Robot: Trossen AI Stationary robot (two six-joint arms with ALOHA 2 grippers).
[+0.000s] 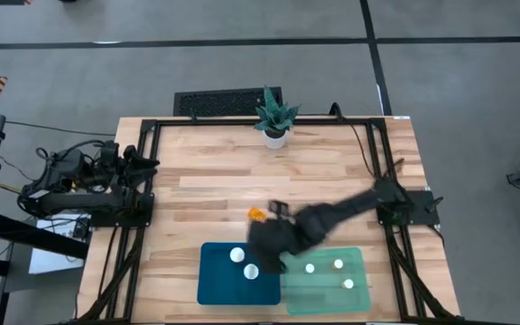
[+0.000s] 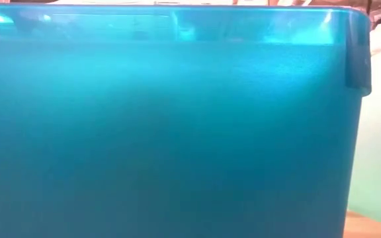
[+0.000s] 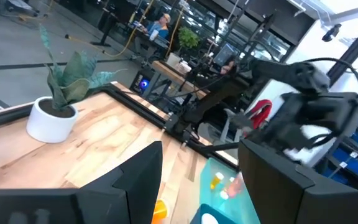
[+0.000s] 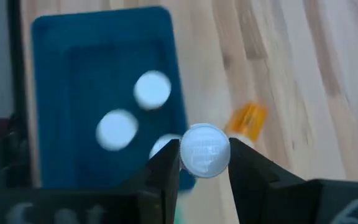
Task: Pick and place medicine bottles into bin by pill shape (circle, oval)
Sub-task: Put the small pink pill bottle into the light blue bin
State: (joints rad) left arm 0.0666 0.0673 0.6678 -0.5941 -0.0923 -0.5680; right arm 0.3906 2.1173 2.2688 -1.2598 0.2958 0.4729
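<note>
Here, the right gripper (image 4: pixel 204 163), lower centre of the high view, clamps a bottle (image 4: pixel 204 150) upright, cap up, above the blue tray (image 1: pixel 215 280); left gripper (image 3: pixel 201 168) open; wooden table (image 1: pixel 215 171).

Two trays sit side by side at the table's (image 1: pixel 197 181) near edge, one tray (image 1: pixel 215 287) left, the other (image 1: pixel 357 302) right. Three bottles (image 1: pixel 244 263) stand in the left tray, three (image 1: pixel 330 272) in the right. A loose bottle (image 1: pixel 256 214) lies on the table behind the left tray. The plant (image 1: pixel 274 117) stands at the far edge, a grille (image 1: pixel 224 101) behind it.
</note>
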